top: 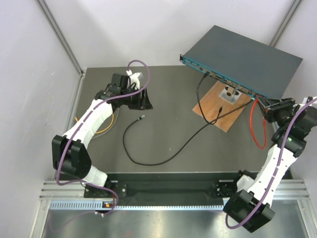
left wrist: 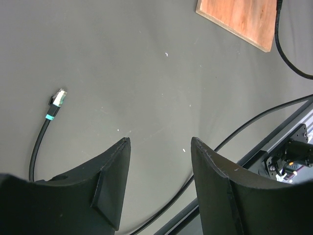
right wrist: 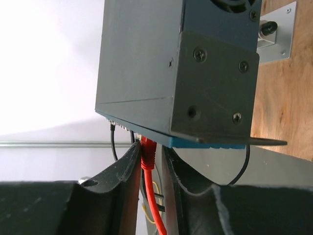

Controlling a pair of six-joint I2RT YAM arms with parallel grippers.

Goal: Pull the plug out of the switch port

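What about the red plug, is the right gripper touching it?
Cannot tell. In the right wrist view the right gripper straddles the red plug; one finger shows a gap, the other may only overlap it.

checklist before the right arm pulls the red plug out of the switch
1. Right gripper straddles the red plug, one finger on each side: ok.
2. Fingers clamped on the plug: cannot tell; a thin gap seems to show on one side.
3. Plug seated in the switch, so there is something to pull: ok.
4. Red cable has slack: ok, it hangs in a loose loop.
5. Left gripper out of the way: ok, open over the table, far from the switch.
6. Switch braced against sliding: cannot tell.
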